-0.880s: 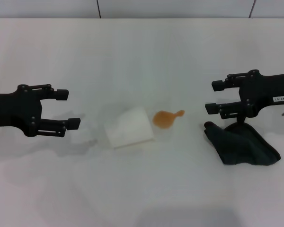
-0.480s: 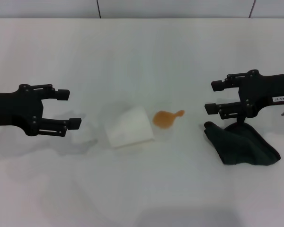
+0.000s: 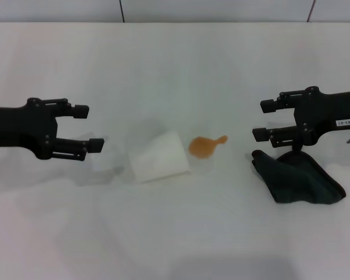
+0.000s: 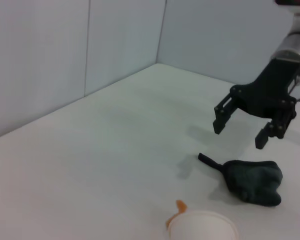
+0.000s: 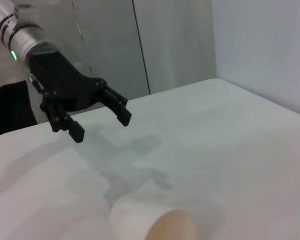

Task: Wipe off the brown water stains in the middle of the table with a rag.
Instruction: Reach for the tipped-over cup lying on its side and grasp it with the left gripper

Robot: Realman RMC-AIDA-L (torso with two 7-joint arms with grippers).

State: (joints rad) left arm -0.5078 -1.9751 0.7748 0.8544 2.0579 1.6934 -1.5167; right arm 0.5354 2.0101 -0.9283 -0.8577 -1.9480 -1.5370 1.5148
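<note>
Since a moment ago our left gripper [image 3: 95, 126] has crept a little toward the stain, jaws still apart, while our right gripper [image 3: 261, 120] hasn't budged. Everything else sits as it was.

We're watching the rag [image 3: 297, 178]: it lies crumpled on the table [image 3: 175, 64], on the same side of the brown water stains [image 3: 205, 145] as the right gripper, almost directly under that gripper's open jaws. So the right arm is clearly nearer and, we'd judge, only needs to drop down onto it. The rag's long axis runs away from the stain, its thin tail pointing back toward the blot.

On the stain's other side, touching or just beside it, lies a tipped white cup [image 3: 160, 157]. Its mouth is turned away from the head camera, and the right wrist view cuts off its lower edge.
</note>
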